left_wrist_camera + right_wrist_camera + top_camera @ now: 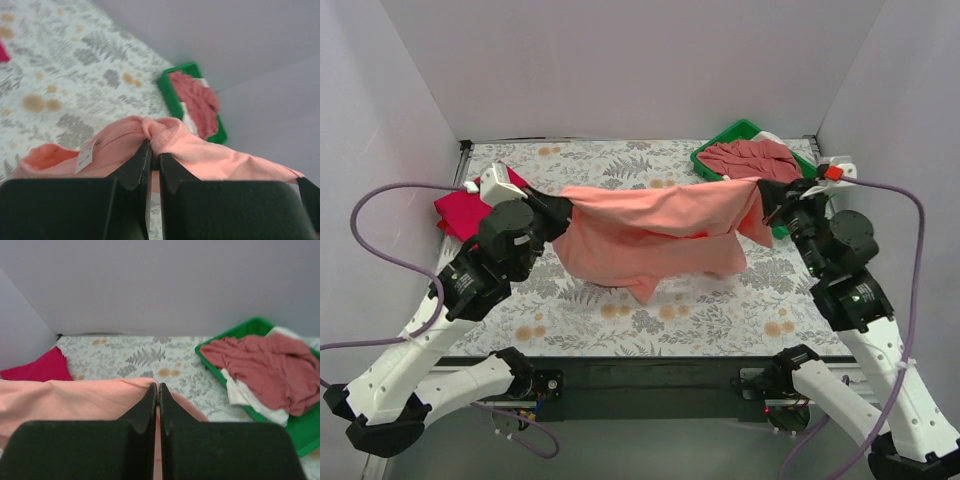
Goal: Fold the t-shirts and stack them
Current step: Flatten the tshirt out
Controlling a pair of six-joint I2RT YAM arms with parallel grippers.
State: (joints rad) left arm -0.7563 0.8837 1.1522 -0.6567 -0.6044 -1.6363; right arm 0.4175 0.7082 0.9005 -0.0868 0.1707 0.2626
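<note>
A salmon-pink t-shirt (pixel 650 235) hangs stretched between my two grippers above the table's middle. My left gripper (pixel 563 207) is shut on its left end; in the left wrist view the jaws pinch bunched pink cloth (pixel 165 131) beside a white label (pixel 86 157). My right gripper (pixel 767 208) is shut on its right end, with pink cloth (pixel 75 400) at the jaws (pixel 158 386). A crimson-red shirt (pixel 460 210) lies folded at the far left. A dusty rose-red shirt (pixel 750 158) and a white one (pixel 245 397) lie crumpled in the green tray (pixel 715 160).
The green tray stands at the back right corner, also in the right wrist view (pixel 300 432). The table has a floral leaf-print cover (pixel 620 315). Grey walls (pixel 380 120) close in the back and both sides. Purple cables loop off both arms.
</note>
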